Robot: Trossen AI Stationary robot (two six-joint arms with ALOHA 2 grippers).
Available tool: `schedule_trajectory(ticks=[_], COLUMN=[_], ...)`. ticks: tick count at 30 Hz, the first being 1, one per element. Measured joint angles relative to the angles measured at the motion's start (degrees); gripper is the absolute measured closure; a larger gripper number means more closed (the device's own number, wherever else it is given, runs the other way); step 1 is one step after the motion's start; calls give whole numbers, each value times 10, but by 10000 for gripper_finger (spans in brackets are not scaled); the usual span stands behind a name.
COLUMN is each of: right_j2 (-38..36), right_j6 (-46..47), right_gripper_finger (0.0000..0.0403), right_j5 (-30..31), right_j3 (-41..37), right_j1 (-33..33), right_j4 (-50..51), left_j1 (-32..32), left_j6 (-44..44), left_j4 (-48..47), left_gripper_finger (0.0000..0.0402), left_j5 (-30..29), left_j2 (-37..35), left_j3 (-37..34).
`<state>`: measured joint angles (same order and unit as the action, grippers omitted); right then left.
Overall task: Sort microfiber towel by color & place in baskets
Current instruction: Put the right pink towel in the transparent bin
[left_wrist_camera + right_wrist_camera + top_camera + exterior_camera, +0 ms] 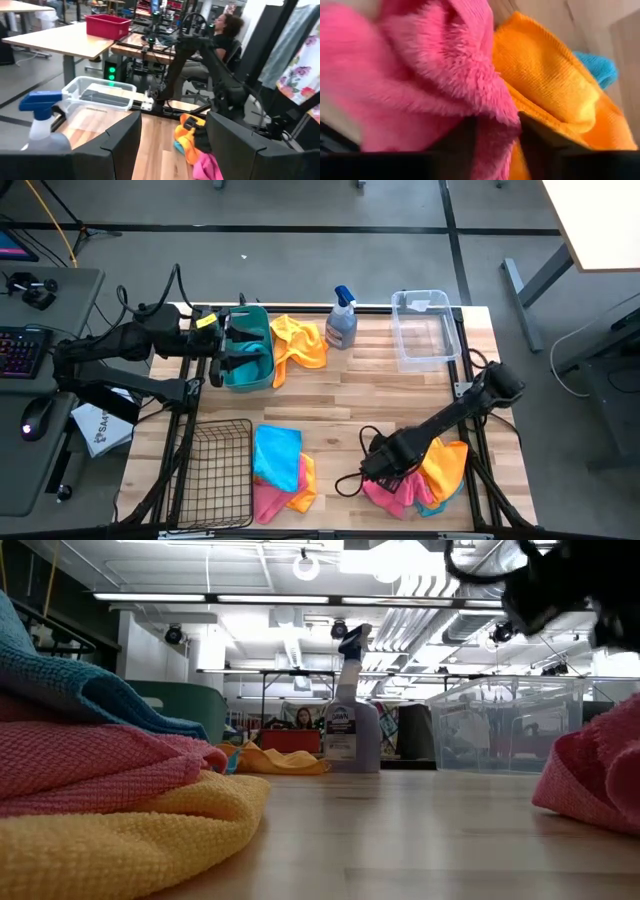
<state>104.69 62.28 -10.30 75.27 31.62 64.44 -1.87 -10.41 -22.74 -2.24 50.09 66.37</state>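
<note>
Now | right tool (497,145) | pink towel (420,75) bunched between its fingers

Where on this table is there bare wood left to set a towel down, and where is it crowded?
Bare wood runs across the middle, between the orange towel draped by the teal plastic tub and the near blue-pink-orange towel pile. More lies below the clear plastic bin. Crowded: the near right corner, where the right gripper is in a pink towel.
</note>
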Motion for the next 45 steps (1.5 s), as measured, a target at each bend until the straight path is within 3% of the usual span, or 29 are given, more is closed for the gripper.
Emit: schedule_trajectory(ticks=[2, 3, 8, 13, 17, 21, 24, 28, 37, 41, 45], right_j2=[-27, -45, -164, -285, -354, -397, -407, -407, -419, -426, -429], right_j6=[-16, -22, -4, 20, -20, -82, -132, -182, -263, -258, -218], right_gripper_finger=[365, 382, 398, 400, 401, 402, 402, 402, 403, 403, 402], right_j5=[11, 21, 126, 337, 499, 593, 608, 582, 486, 466, 471], right_j3=[16, 25, 101, 186, 223, 228, 225, 188, -35, -99, -108], right_j1=[0, 0, -24, -67, -123, -204, -274, -355, -477, -525, -562], right_j4=[16, 29, 159, 213, 211, 214, 223, 227, 115, 73, 73], left_j1=[0, 0, 0, 0, 0, 0, 0, 0, 0, 0, 0], left_j6=[0, 0, -6, -20, -30, -30, -30, -30, -30, -46, -59], left_j4=[1, 1, 4, 4, 4, 17, 37, 56, 64, 64, 64], left_gripper_finger=[190, 190, 190, 190, 190, 190, 190, 190, 190, 190, 190], left_j5=[-9, -14, -43, -46, -46, -46, -47, -48, -48, -48, -45], left_j2=[0, 0, 0, 0, 1, 1, 2, 5, 9, 9, 9], left_j3=[0, 0, 0, 0, 0, 0, 0, 0, 0, 0, 0])
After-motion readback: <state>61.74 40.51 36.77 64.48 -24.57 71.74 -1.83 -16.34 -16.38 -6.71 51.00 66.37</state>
